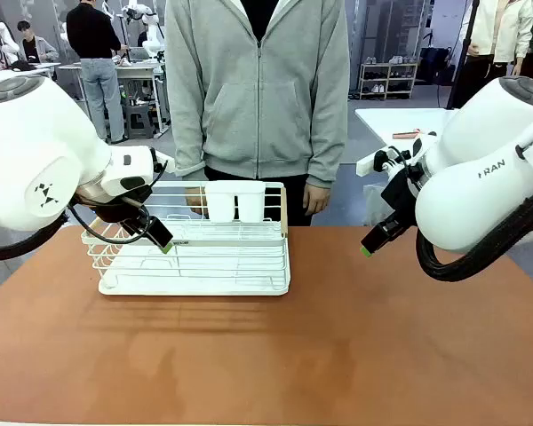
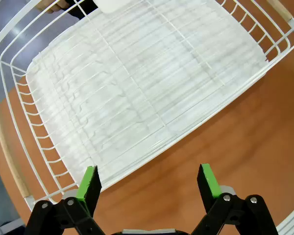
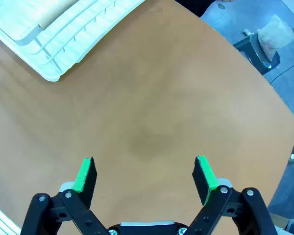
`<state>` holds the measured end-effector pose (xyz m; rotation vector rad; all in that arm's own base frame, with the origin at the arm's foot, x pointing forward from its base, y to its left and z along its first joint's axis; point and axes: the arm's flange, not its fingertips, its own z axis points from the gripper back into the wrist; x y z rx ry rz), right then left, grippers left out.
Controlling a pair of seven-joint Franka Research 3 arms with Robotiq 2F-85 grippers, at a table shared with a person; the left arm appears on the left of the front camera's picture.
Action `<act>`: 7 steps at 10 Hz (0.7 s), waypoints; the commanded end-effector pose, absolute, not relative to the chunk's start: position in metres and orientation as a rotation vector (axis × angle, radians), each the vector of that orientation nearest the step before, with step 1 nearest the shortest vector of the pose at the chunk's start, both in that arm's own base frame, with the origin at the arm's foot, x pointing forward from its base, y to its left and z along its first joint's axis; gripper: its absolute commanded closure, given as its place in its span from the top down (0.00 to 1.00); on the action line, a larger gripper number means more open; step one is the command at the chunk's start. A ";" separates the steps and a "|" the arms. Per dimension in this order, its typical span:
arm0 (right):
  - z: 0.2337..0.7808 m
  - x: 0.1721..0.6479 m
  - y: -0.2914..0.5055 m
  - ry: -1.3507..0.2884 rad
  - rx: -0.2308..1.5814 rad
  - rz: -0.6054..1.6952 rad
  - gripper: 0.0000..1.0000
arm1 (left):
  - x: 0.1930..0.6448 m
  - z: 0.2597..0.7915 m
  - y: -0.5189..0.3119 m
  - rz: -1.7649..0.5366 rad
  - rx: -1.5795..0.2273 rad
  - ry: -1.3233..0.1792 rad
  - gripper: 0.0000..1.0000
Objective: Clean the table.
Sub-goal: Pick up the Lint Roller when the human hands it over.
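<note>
Over the edge of the white wire rack [image 2: 137, 88], the left gripper [image 2: 148, 177] is hanging wide open (empty). The right gripper [image 3: 143, 169] is hovering, equally wide, above the table [image 3: 152, 98].

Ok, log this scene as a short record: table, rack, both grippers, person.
table: large, rectangular, matte reddish-brown top; carries the rack
rack: white wire dish rack on a white tray, on the table's left half
holders: two white cup-shaped holders at the rack's far side
left gripper: open, holding nothing, above the rack's near edge
right gripper: open, holding nothing, above bare tabletop
person: standing at the far side behind the rack, grey zip hoodie
</note>
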<state>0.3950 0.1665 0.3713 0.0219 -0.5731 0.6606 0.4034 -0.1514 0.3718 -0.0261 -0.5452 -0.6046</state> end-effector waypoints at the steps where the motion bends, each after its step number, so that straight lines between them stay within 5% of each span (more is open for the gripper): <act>1: 0.371 0.395 0.167 -0.573 0.022 0.661 1.00 | 0.403 0.372 -0.152 -0.605 -0.026 -0.545 1.00; 7: 0.371 0.395 0.167 -0.573 0.022 0.661 1.00 | 0.403 0.372 -0.152 -0.605 -0.026 -0.545 1.00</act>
